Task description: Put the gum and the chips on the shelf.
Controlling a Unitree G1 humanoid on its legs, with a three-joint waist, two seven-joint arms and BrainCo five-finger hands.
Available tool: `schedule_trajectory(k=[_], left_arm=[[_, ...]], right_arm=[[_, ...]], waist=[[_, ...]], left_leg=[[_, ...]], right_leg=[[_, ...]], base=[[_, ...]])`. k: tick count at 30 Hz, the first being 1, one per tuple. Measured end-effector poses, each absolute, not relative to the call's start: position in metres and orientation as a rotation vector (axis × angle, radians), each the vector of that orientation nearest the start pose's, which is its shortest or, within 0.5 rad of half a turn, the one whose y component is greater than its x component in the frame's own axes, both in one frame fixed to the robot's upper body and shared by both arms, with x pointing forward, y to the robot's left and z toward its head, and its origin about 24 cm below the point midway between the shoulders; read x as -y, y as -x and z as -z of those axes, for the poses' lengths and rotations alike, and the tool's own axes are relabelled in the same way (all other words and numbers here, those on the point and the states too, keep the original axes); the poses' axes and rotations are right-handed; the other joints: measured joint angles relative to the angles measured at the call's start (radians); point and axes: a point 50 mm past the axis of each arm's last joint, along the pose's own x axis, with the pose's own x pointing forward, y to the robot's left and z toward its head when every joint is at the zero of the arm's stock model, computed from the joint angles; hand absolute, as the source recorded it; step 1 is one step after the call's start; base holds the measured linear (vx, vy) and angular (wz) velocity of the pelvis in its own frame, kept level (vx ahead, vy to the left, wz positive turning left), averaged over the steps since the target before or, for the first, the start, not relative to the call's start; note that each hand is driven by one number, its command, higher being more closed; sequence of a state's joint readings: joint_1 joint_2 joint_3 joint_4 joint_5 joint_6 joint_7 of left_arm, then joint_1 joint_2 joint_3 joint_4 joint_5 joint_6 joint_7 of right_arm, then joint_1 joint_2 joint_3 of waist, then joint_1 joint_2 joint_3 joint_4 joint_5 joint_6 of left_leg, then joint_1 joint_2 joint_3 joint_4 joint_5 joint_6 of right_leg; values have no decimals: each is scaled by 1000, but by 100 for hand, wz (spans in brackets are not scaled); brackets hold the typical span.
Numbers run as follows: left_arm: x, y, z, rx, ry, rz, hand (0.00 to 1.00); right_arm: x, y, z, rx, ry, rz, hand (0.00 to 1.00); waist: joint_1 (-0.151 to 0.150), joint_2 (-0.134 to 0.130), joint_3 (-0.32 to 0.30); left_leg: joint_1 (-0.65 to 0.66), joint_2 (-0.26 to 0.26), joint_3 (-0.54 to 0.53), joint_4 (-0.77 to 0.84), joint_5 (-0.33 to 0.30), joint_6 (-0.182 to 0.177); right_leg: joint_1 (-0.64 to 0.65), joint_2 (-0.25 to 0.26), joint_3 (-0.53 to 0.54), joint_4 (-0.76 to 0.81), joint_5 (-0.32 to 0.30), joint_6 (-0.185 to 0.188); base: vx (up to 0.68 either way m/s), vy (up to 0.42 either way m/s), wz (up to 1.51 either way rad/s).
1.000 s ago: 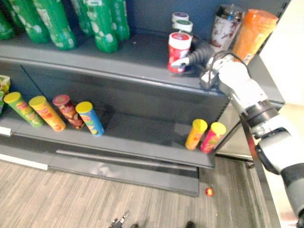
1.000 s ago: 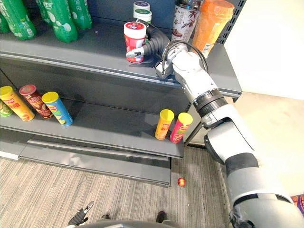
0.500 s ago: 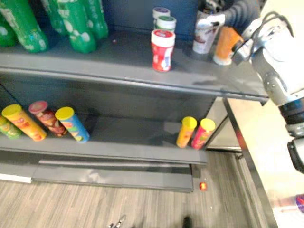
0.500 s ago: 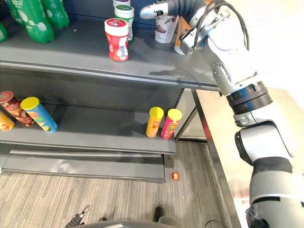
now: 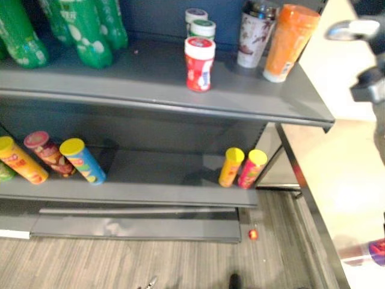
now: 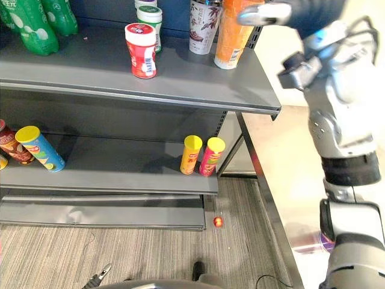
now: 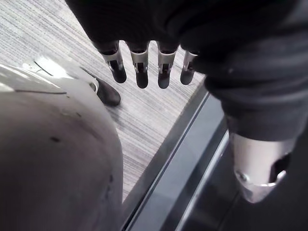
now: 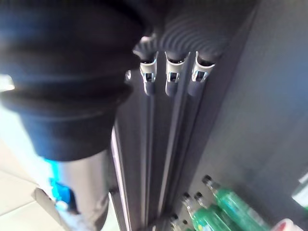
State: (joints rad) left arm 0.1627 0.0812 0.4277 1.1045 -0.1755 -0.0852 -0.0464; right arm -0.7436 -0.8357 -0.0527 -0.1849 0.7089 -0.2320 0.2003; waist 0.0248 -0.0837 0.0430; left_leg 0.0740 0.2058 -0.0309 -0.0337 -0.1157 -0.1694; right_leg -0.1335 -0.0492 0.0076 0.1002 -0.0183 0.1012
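The gum, a red canister (image 5: pixel 199 63) with a white lid, stands upright on the upper shelf (image 5: pixel 180 96). An orange cup stands upright at that shelf's right end. My right hand (image 6: pixel 264 12) hovers high up, beside the top of the orange cup and past the shelf's right end. Its fingers (image 8: pixel 171 77) are straight and hold nothing. My left hand (image 7: pixel 139 67) hangs low over the floor, fingers relaxed and empty.
Green bottles (image 5: pixel 84 30) stand at the upper shelf's left, two small canisters (image 5: pixel 198 21) behind the gum, a patterned cup (image 5: pixel 254 36) beside the orange cup. Chips tubes stand on the lower shelf: two (image 5: pixel 240 168) at right, several (image 5: pixel 54 159) at left. A pale counter (image 5: pixel 337 180) lies right.
My right hand has left the red gum canister standing on the shelf and has risen and swung right, past the patterned cup and the orange one. The camera has shifted too.
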Motion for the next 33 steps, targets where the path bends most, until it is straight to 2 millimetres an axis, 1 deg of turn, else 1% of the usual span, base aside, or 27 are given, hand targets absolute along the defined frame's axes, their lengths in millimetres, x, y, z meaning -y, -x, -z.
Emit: schedule_trajectory(k=[1, 3, 4, 5, 7, 8, 9, 10, 11, 12, 13, 14, 15, 17, 19, 21, 22, 24, 25, 27, 28, 29, 30, 31, 32, 33], left_arm=[[-232, -42, 164, -1094, 301, -559, 0], [-232, -39, 165, -1101, 300, -563, 0], [-232, -35, 165, -1111, 297, -564, 0], [-232, -34, 165, -1115, 296, -564, 0], [-231, -30, 166, -1135, 269, -543, 0], [-231, -30, 166, -1138, 266, -540, 0], [-231, -30, 166, -1145, 249, -522, 0], [-231, -30, 166, -1147, 241, -515, 0], [-230, -31, 166, -1148, 236, -509, 0], [-230, -31, 166, -1149, 234, -508, 0], [-230, -31, 166, -1150, 234, -509, 0], [-230, -31, 166, -1152, 233, -510, 0], [-230, -30, 166, -1154, 234, -512, 0], [-230, -29, 167, -1161, 236, -514, 0], [-230, -28, 167, -1163, 234, -519, 0], [-231, -27, 167, -1169, 228, -526, 0], [-232, -26, 167, -1170, 224, -525, 0], [-235, -26, 166, -1174, 200, -518, 0], [-235, -26, 166, -1173, 198, -519, 0], [-239, -24, 165, -1171, 181, -526, 0], [-240, -25, 164, -1164, 171, -522, 0], [-242, -27, 164, -1156, 150, -513, 0], [-242, -28, 164, -1154, 147, -513, 0], [-241, -31, 164, -1155, 141, -506, 0], [-241, -35, 164, -1155, 128, -491, 0], [-239, -38, 164, -1153, 122, -477, 0]], right_arm=[[210, -244, -332, 1116, 172, -420, 0], [211, -240, -314, 1088, 121, -416, 0], [208, -235, -288, 1031, 63, -425, 0], [207, -231, -278, 1008, 43, -432, 0], [201, -219, -239, 897, -55, -453, 0], [201, -218, -235, 881, -67, -453, 0], [199, -212, -217, 814, -143, -469, 0], [196, -208, -207, 772, -193, -477, 0], [187, -202, -187, 689, -293, -512, 0], [173, -196, -169, 601, -397, -563, 0], [166, -193, -162, 564, -435, -588, 0], [151, -187, -148, 498, -507, -632, 0], [141, -183, -139, 448, -566, -648, 0], [132, -179, -131, 416, -629, -644, 0], [130, -177, -128, 419, -618, -611, 0], [129, -175, -123, 396, -595, -578, 0], [130, -174, -121, 388, -580, -571, 0], [131, -170, -116, 364, -543, -547, 0], [132, -169, -115, 359, -546, -535, 0], [135, -164, -110, 348, -549, -476, 0], [136, -163, -110, 345, -549, -461, 0], [139, -159, -110, 343, -546, -430, 0], [141, -156, -110, 340, -540, -416, 0], [144, -150, -111, 337, -518, -395, 0], [146, -144, -111, 330, -509, -370, 0], [148, -142, -110, 320, -503, -360, 0]], waist=[[-8, -5, -9], [-17, -6, -17], [-30, -3, -25], [-34, -1, -28], [-48, 7, -37], [-49, 8, -39], [-52, 10, -43], [-53, 11, -45], [-54, 13, -46], [-54, 13, -47], [-53, 14, -47], [-53, 14, -48], [-54, 14, -48], [-51, 13, -48], [-54, 13, -48], [-57, 17, -43], [-62, 14, -41], [-79, 6, -23], [-79, 4, -18], [-83, -8, 17], [-87, -11, 30], [-101, -12, 57], [-104, -10, 71], [-107, -2, 86], [-109, 10, 89], [-113, 19, 96]], left_leg=[[1, 0, 10, 0, 0, 0], [2, 0, 18, 0, -1, 1], [3, 0, 26, -1, -4, 3], [4, -1, 29, -1, -5, 3], [15, -1, 50, 0, -9, 3], [16, -1, 51, 0, -10, 2], [17, -1, 54, 2, -11, 2], [17, -1, 56, 2, -11, 2], [18, -1, 60, 3, -12, 2], [18, -1, 69, 3, -12, 1], [18, -1, 73, 3, -12, 1], [19, -1, 80, 3, -12, 1], [24, -2, 86, 4, -12, 1], [39, -1, 109, 11, -25, -1], [42, -1, 132, 43, -44, 0], [51, 0, 169, 85, -78, 1], [51, 0, 179, 99, -87, 0], [54, 4, 231, 168, -131, 2], [55, 8, 253, 189, -146, 0], [57, 27, 363, 288, -207, 0], [56, 36, 390, 316, -225, 1], [51, 58, 442, 373, -262, 10], [52, 69, 469, 399, -278, 16], [53, 92, 526, 436, -297, 29], [57, 123, 597, 445, -290, 41], [68, 135, 631, 448, -279, 33]], right_leg=[[-3, 1, 6, 0, 0, 0], [-4, 2, 13, 0, 1, 1], [-5, 3, 23, 0, 1, 2], [-6, 4, 26, 0, 2, 2], [-6, 8, 46, -1, 4, 5], [-6, 9, 48, -1, 4, 5], [-6, 10, 52, -1, 4, 6], [-7, 10, 53, -2, 4, 6], [-8, 11, 57, -2, 4, 6], [-14, 13, 64, -2, 6, 5], [-16, 14, 68, -2, 8, 5], [-19, 15, 77, -2, 12, 5], [-19, 17, 85, 0, 13, 5], [-19, 24, 107, 8, 13, 5], [-20, 30, 131, 17, 13, 6], [-18, 36, 170, 28, 15, 8], [-19, 40, 179, 31, 16, 10], [-22, 55, 235, 42, 29, 13], [-24, 64, 258, 40, 38, 16], [-37, 97, 361, 27, 85, 25], [-38, 105, 386, 18, 102, 27], [-40, 123, 426, -4, 151, 37], [-41, 134, 437, -17, 184, 38], [-45, 155, 428, -62, 274, 24], [-42, 160, 350, -142, 375, 16], [-55, 145, 222, -92, 331, -40]], base=[[2, 6, -11], [-18, 6, -14], [-33, 9, -16], [-34, 12, -19], [-17, 15, -22], [-18, 11, -19], [-10, 4, -7], [-20, 6, -9], [-22, 6, -13], [-24, 6, -16], [-22, 5, -20], [-17, 5, -18], [-14, 6, -19], [-12, 13, -32], [-12, 25, -41], [-9, 49, -48], [-17, 39, -50], [-36, 47, -68], [-62, 90, -105], [-88, 98, -139], [-136, 79, -144], [-137, 61, -112], [-194, 78, -139], [-183, 78, -141], [-152, 54, -143], [-62, 40, -107]])
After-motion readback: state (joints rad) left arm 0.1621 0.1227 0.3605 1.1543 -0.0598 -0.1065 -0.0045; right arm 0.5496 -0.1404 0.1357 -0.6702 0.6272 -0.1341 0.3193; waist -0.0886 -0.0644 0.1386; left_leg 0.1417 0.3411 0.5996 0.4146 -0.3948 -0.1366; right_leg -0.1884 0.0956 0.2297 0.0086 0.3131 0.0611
